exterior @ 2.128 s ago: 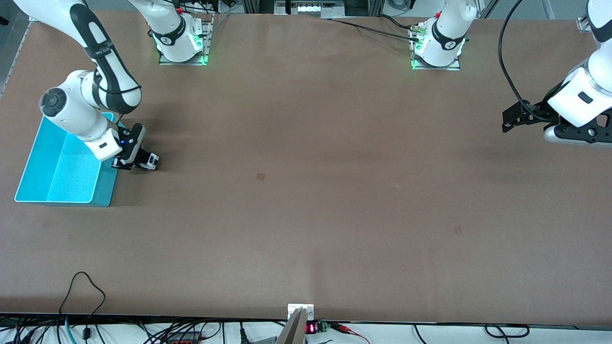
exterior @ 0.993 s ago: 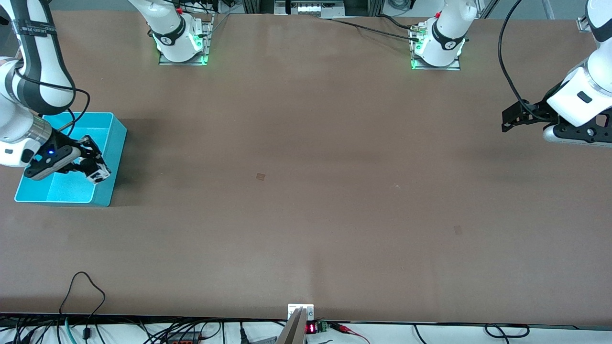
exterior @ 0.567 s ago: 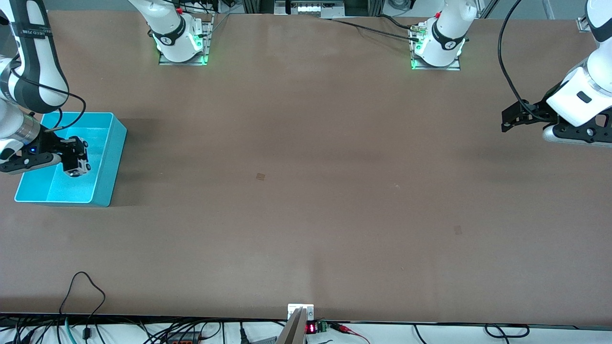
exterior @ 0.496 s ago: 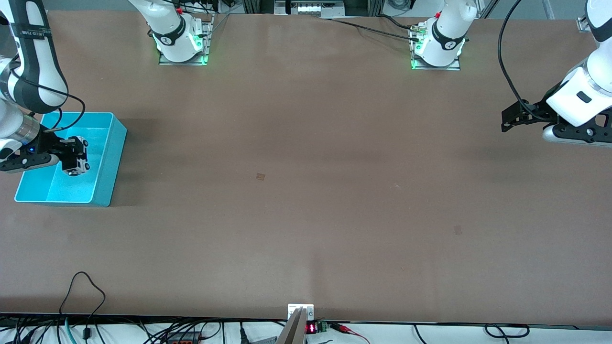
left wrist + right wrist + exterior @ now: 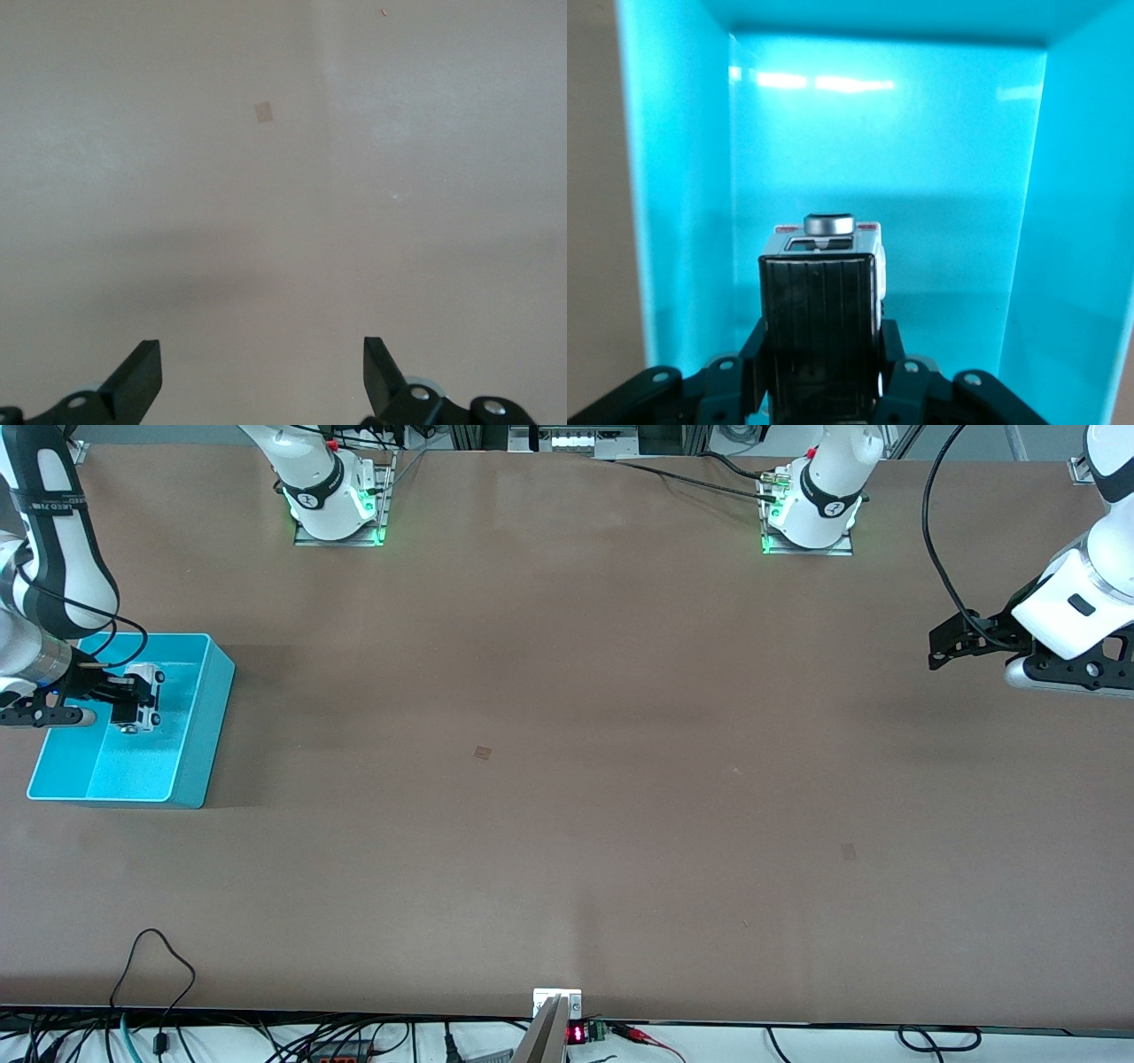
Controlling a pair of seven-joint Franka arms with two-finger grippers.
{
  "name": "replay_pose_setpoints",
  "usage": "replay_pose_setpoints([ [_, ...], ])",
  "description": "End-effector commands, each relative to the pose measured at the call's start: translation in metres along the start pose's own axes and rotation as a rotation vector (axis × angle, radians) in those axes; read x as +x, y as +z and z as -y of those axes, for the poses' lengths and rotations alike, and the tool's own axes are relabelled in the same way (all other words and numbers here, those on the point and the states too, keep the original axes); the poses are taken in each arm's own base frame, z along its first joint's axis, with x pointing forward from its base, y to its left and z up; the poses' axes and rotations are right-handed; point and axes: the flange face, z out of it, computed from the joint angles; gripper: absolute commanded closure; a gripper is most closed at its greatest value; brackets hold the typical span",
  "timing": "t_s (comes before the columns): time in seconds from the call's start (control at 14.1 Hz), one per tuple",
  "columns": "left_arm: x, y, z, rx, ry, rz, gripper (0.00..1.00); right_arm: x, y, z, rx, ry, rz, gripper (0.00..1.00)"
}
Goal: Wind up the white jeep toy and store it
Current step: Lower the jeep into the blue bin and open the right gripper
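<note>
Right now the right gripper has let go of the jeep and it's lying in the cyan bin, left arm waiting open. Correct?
Not quite. The jeep is not released: the right gripper is shut on it, holding it over the bin. The right wrist view shows the fingers clamped on it. The left gripper does wait open.

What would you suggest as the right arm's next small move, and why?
Probably lower a little and open the jaws. The right gripper is shut on the jeep and hangs over the inside of the cyan bin, its walls all around in the right wrist view. The left gripper waits open over bare table.
</note>
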Motion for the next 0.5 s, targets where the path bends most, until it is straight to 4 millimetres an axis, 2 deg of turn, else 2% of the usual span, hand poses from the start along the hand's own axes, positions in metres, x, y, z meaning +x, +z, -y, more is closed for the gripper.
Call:
replay_pose_setpoints([
  [0.0, -0.007, -0.005, -0.002, 0.018, 0.017, -0.006, 0.00, -0.019, 0.024, 0.000, -0.013, 0.025, -0.014, 1.00],
  [0.21, -0.007, -0.005, -0.002, 0.018, 0.018, -0.006, 0.00, -0.030, 0.060, -0.019, -0.012, 0.050, -0.010, 1.00],
  [0.43, -0.007, -0.005, -0.004, 0.018, 0.023, -0.006, 0.00, -0.035, 0.075, -0.019, -0.005, 0.054, 0.002, 0.99],
])
